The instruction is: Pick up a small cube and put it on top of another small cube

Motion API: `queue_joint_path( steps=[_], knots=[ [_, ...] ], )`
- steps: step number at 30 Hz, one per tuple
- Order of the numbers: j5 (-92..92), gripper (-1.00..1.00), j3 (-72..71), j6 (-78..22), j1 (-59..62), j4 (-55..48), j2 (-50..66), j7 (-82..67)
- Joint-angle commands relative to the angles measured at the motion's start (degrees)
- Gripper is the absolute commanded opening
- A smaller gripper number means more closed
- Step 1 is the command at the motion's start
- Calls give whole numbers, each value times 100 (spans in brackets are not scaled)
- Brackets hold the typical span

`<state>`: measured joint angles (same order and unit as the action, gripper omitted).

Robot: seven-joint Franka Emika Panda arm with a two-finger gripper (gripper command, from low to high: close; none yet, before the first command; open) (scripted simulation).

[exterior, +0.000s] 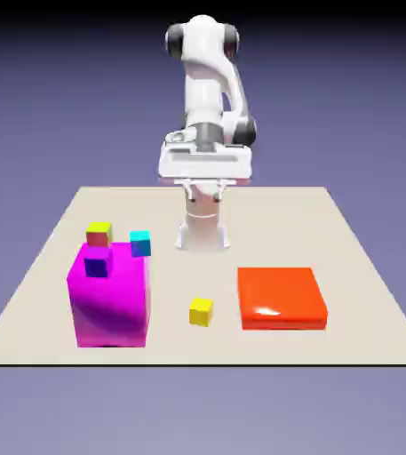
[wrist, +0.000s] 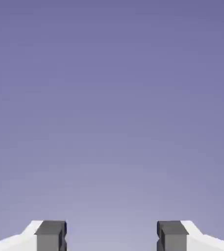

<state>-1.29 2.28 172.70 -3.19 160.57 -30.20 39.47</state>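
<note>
Two grey fingertips (wrist: pixel 50 234) of the white two-finger pincer (wrist: pixel 111 235) show at the bottom of the hand view, spread wide, bare blue-violet backdrop between them, nothing pinched. Exterior view: pincer (exterior: pixel 204 188) hangs high under the white arm (exterior: pixel 208 80), above the table's far edge, well apart from every block.

No brand, label or writing readable anywhere.

Count of small cubes: four.
- small yellow cube (exterior: pixel 201 311), alone on the table, between the big blocks, toward the near edge.
- small cyan cube (exterior: pixel 140 243), on top of the magenta block, at its far right corner.
- small yellow-and-red cube (exterior: pixel 99 234), to the exterior view's left of the cyan one, on top of the magenta block, at its far left edge.
- small dark purple cube (exterior: pixel 97 262), seen against the magenta block's top, toward its near left corner.

Large blocks: two. One tall glossy magenta block (exterior: pixel 110 302) at the exterior view's left; one flat glossy orange-red slab (exterior: pixel 281 297) at the right, well apart from it.

Surface: plain beige tabletop (exterior: pixel 366 293), matte. Surroundings: plain blue-violet backdrop (wrist: pixel 112 98), darker toward the top.
</note>
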Motion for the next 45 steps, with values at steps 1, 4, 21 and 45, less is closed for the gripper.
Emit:
queue_joint_path(
  steps=[1,4,21,45],
  knots=[
    [-107,0,190,-109,-208,-35,204,-248],
    [-428,0,757,-435,-831,-141,815,-992],
    [-1839,0,3304,-1782,-3640,-657,3895,-4545],
    [-2224,-100,2985,-3875,-2717,-1656,1881,-5814]
  ],
)
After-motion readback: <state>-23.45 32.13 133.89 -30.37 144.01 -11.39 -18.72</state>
